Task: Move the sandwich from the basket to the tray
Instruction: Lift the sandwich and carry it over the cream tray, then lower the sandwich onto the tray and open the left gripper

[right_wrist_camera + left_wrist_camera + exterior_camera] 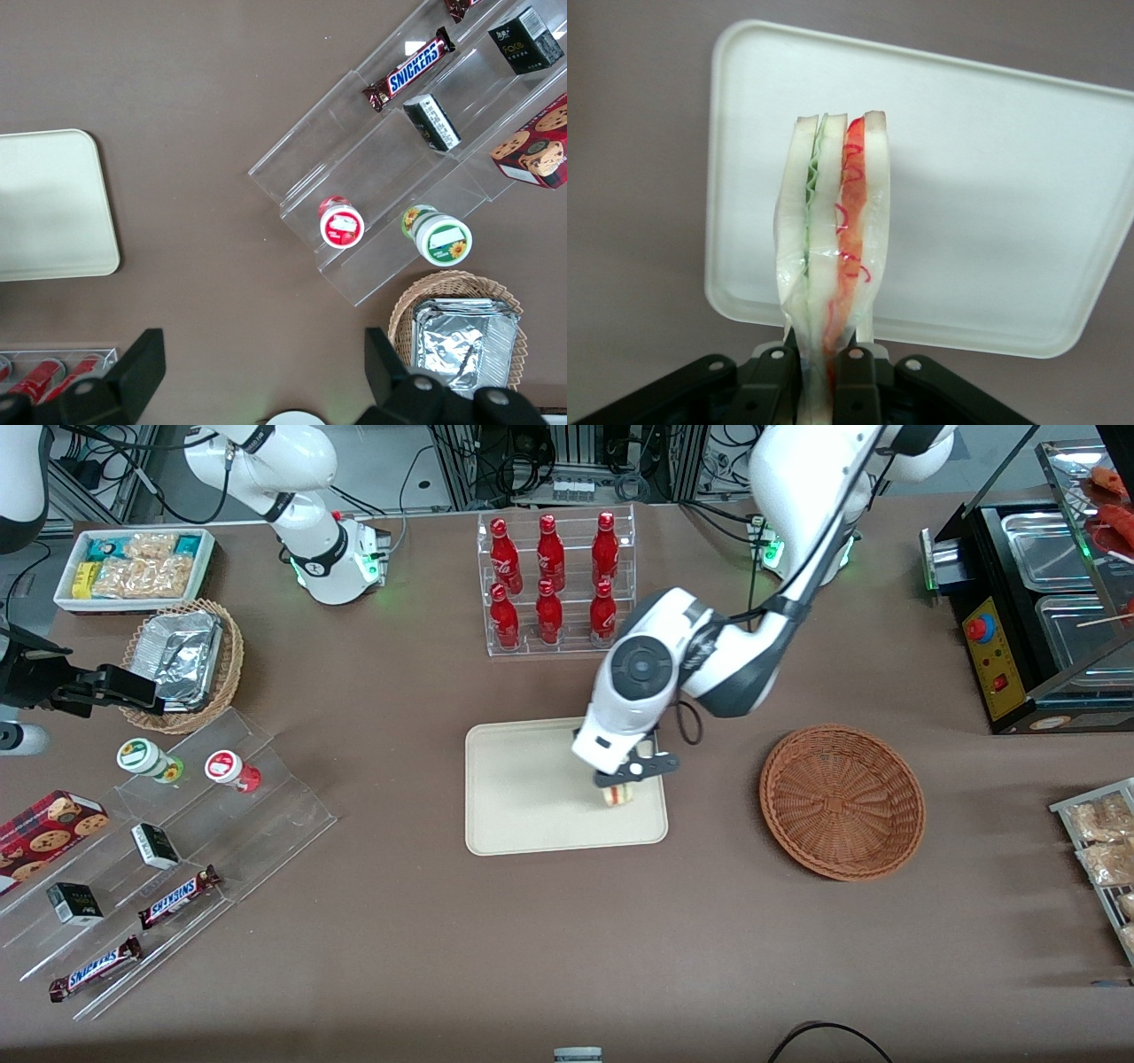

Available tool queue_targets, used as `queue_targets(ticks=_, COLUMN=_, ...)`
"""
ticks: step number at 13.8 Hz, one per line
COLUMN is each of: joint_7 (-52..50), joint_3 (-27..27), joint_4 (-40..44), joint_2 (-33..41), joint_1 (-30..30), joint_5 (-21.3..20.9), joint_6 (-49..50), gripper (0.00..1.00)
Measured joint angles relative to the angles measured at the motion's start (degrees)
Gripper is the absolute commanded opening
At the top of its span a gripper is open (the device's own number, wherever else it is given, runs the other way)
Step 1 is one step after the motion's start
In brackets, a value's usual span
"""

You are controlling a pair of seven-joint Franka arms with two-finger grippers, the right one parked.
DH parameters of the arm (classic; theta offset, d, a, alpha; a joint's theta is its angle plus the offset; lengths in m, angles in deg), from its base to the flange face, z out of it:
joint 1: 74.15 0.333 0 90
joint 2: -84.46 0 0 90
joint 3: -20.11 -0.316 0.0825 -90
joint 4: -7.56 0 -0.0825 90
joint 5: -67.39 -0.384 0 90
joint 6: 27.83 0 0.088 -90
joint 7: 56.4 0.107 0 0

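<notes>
Brown table (425, 957) bearing tray (523, 797), basket (842, 802)

We see a robotics lab dressed as a snack shop: a brown table (399, 921) carries red soda bottles (551, 584) in a clear rack, Snickers bars (177, 896) on acrylic steps and a food warmer (1036, 602), with cables and aluminium framing at its edge.

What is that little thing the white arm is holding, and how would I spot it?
Find the cream tray in the middle of the table, nearer the camera than the rack of red bottles. Over its half toward the round brown basket, the end effector is shut on a sandwich: the only pale bread wedge with red and green filling.
</notes>
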Motion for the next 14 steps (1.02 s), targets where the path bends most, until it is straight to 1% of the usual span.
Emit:
queue_targets(ticks=6, joint_7=-1.8, joint_3=-0.1, joint_4=6.9, joint_2=-6.1, joint_1=-4.1, joint_5=0.0, joint_6=0.2, gripper=0.00)
queue_targets(ticks=10, joint_7=-1.8, joint_3=-0.1, joint_4=11.3, joint_2=-10.1, joint_1=-4.6, joint_5=0.0, joint_6=4.1, gripper=0.00)
queue_targets(ticks=14, joint_7=-1.7, joint_3=-0.4, joint_4=13.8, joint_2=-12.0, joint_1=-4.6, joint_5=-0.3, joint_6=5.6, gripper=0.00)
